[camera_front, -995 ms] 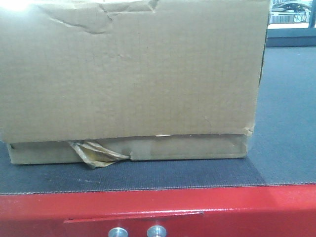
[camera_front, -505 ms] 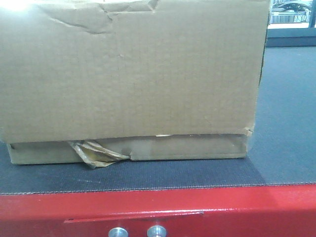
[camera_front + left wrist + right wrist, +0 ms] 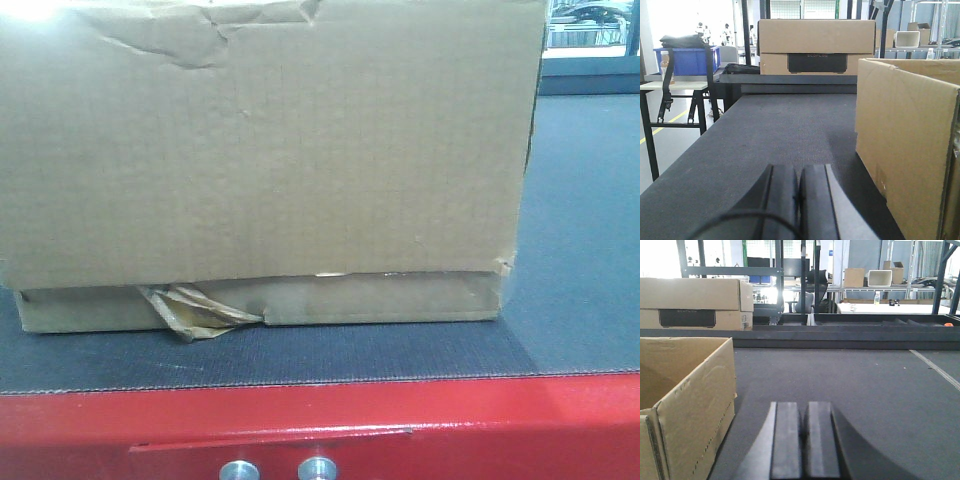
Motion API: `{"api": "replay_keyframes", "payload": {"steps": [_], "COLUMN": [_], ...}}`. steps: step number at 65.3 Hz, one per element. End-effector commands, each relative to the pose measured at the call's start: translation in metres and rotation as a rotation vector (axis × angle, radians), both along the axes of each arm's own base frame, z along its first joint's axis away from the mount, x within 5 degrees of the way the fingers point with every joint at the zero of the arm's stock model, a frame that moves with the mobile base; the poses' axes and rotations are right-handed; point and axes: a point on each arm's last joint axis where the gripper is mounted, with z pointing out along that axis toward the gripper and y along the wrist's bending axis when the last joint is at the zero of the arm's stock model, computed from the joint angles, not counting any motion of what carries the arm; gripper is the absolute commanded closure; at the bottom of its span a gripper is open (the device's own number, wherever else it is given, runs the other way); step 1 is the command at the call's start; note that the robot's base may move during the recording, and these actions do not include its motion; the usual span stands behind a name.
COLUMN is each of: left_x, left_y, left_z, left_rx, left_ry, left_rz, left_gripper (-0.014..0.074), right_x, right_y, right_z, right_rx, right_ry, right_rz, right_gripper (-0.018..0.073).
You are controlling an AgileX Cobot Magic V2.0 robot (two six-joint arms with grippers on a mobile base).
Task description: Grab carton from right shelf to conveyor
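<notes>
The brown carton [image 3: 260, 150] rests on the dark grey belt of the conveyor [image 3: 580, 250], close behind its red frame [image 3: 320, 420]; a tan tape scrap [image 3: 195, 310] sticks out of its bottom band. In the left wrist view the carton [image 3: 907, 150] stands to the right of my left gripper [image 3: 799, 172], which is shut and empty above the belt, apart from the box. In the right wrist view the carton [image 3: 687, 395], open at the top, lies left of my right gripper [image 3: 803, 410], also shut and empty. The shelf is in view in the background.
Another cardboard box [image 3: 816, 47] with a black label stands at the belt's far end. A blue bin [image 3: 687, 60] sits on a side table at the left. Black racks and tables [image 3: 880, 285] with boxes fill the background.
</notes>
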Motion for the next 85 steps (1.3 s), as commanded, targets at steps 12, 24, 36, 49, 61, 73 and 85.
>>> {"api": "replay_keyframes", "payload": {"steps": [12,24,36,49,61,73,85], "left_x": [-0.001,-0.001,-0.001,-0.001,-0.001,-0.001,-0.001], "left_y": [0.0,0.0,0.0,0.0,0.0,0.0,0.0], "left_z": [0.003,0.003,0.003,0.003,0.003,0.003,0.003], "left_rx": [-0.002,-0.002,-0.002,-0.002,-0.002,-0.002,-0.002], "left_ry": [-0.032,-0.032,-0.032,-0.032,-0.032,-0.032,-0.032], "left_rz": [0.002,0.002,0.002,0.002,0.002,0.002,0.002], "left_gripper": [0.0582,0.0582,0.0582,0.0582,0.0582,0.0582,0.0582], "right_x": [0.0,0.009,0.025,0.035,0.033,0.033,0.033], "right_y": [0.0,0.005,0.005,0.002,0.003,0.006,0.007], "right_z": [0.0,-0.019,-0.054,-0.095,-0.106,-0.108,-0.109], "right_rx": [-0.006,-0.066,-0.026,-0.009,-0.009,-0.01,-0.014], "right_ry": [-0.029,-0.003,-0.031,-0.022,-0.025,-0.006,0.013], "right_rz": [-0.022,-0.056,-0.122,-0.149,-0.144,-0.093,-0.068], "right_gripper": [0.0632,0.0632,0.0632,0.0632,0.0632,0.0632,0.0632]}}
